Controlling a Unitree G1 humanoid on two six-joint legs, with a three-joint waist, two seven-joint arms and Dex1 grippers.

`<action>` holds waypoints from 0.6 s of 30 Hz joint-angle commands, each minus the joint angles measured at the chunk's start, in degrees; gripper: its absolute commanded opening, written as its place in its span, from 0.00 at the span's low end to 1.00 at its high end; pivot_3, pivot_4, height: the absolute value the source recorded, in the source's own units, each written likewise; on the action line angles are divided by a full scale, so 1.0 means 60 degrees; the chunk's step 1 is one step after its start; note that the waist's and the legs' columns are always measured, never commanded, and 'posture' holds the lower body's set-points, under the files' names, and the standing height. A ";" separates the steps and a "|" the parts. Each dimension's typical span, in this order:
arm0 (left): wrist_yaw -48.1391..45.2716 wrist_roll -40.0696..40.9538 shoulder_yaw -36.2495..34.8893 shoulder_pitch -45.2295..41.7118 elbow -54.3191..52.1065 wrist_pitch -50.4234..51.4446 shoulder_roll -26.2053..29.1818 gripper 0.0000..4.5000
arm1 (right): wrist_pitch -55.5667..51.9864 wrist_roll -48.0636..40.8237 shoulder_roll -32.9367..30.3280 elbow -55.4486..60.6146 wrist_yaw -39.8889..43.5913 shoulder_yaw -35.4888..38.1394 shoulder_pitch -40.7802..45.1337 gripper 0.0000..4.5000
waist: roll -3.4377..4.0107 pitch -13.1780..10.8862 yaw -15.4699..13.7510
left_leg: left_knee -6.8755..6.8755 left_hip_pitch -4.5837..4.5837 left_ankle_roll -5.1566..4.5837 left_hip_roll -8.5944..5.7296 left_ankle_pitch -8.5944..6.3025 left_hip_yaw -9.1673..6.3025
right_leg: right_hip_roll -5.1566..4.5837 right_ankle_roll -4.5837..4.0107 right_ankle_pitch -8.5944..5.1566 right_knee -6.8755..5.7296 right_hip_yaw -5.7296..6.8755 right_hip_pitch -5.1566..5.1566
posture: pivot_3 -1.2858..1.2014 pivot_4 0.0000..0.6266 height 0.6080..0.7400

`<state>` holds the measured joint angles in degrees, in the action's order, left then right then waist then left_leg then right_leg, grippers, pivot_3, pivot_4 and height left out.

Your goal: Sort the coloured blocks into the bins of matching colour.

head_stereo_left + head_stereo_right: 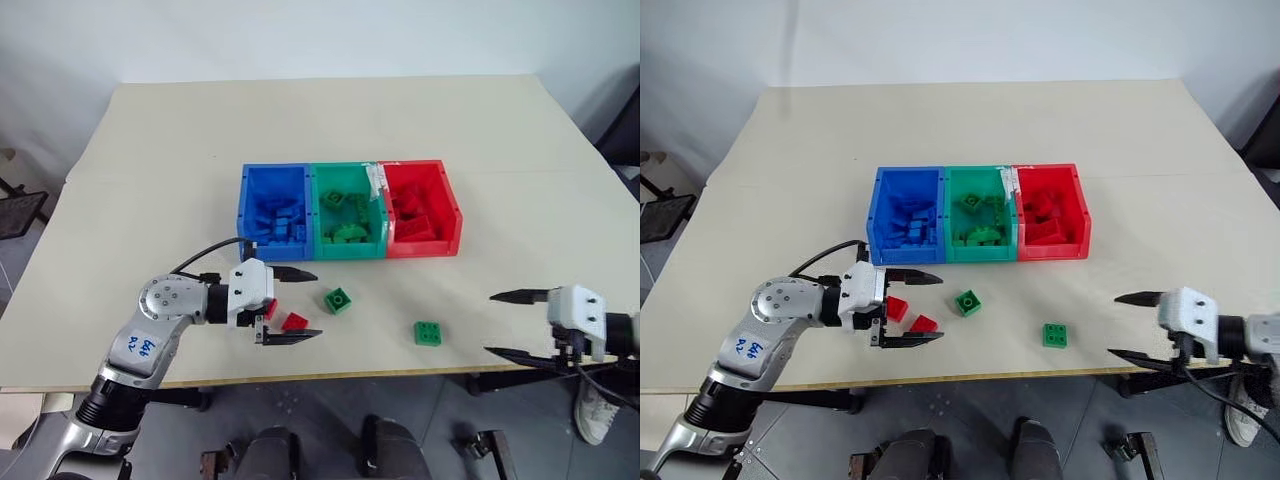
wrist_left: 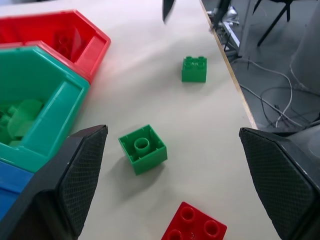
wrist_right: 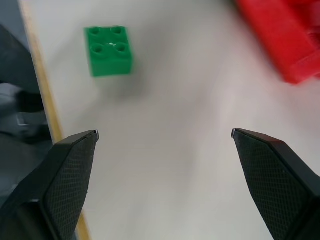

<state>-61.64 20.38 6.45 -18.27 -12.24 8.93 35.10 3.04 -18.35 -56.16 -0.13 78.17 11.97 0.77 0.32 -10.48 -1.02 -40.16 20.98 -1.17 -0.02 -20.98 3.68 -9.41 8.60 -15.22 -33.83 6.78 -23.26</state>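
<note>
Blocks lie loose on the table [image 1: 150,130] in front of the bins [image 1: 350,212]. Left gripper [image 1: 297,303] stands wide apart, fingers straddling two red blocks [image 1: 294,321], nothing gripped. At its three o'clock sits a green block [image 1: 338,299], then another green block [image 1: 428,333]. Right gripper [image 1: 512,323] hovers spread wide and empty at the table's near edge, about four o'clock from the bins.

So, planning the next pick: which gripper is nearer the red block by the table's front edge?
Left: the red block lies between its fingers. Right hangs far off.
</note>
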 commanded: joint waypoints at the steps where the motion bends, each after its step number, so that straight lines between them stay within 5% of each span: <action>1: -0.0022 0.0508 -0.0558 0.0186 -0.0442 -0.0047 0.0081 1.00 | -0.0705 0.0494 -0.0434 0.0869 0.0087 -0.0949 0.0385 0.99 | 0.0000 0.0000 -0.0032 | -0.0001 0.0002 0.0000 -0.0001 0.0000 -0.0002 | -0.0001 0.0000 0.0000 0.0002 -0.0001 -0.0001 | 0.52 0.24 1.00; 8: -0.0352 0.0424 -0.0963 0.0829 -0.0548 -0.0196 0.0800 1.00 | -0.0305 0.1731 0.0161 -0.0175 -0.0278 -0.2539 0.1926 0.99 | -0.0003 -0.0001 -0.0047 | -0.0023 0.0017 -0.0001 -0.0011 -0.0002 -0.0009 | -0.0006 0.0000 0.0001 0.0010 0.0008 0.0003 | 0.52 0.24 1.00; 11: -0.0448 0.0424 -0.1049 0.1043 -0.0715 -0.0517 0.0945 1.00 | -0.0026 0.2025 0.0158 -0.0532 -0.0152 -0.2914 0.2164 0.87 | -0.0014 0.0005 -0.0034 | -0.0016 0.0012 -0.0001 -0.0004 -0.0002 -0.0009 | -0.0002 -0.0003 0.0003 0.0009 0.0012 0.0003 | 0.52 0.24 1.00; 18: -0.0546 0.0560 -0.1131 0.1281 -0.0765 -0.0980 0.0877 1.00 | -0.0041 0.1641 0.0562 -0.0615 -0.0311 -0.2877 0.2639 0.37 | -0.0028 0.0012 -0.0020 | -0.0023 -0.0037 -0.0001 0.0001 -0.0003 -0.0009 | -0.0001 -0.0009 0.0015 0.0025 0.0013 0.0065 | 0.52 0.24 1.00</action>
<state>-64.54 22.49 0.58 -11.13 -15.04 3.80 40.29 2.50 -8.43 -53.22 -3.74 77.44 -5.80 16.10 0.15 -10.40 -1.14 -40.25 20.69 -1.17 0.00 -21.01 3.62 -9.41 8.54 -15.13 -33.68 6.85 -22.84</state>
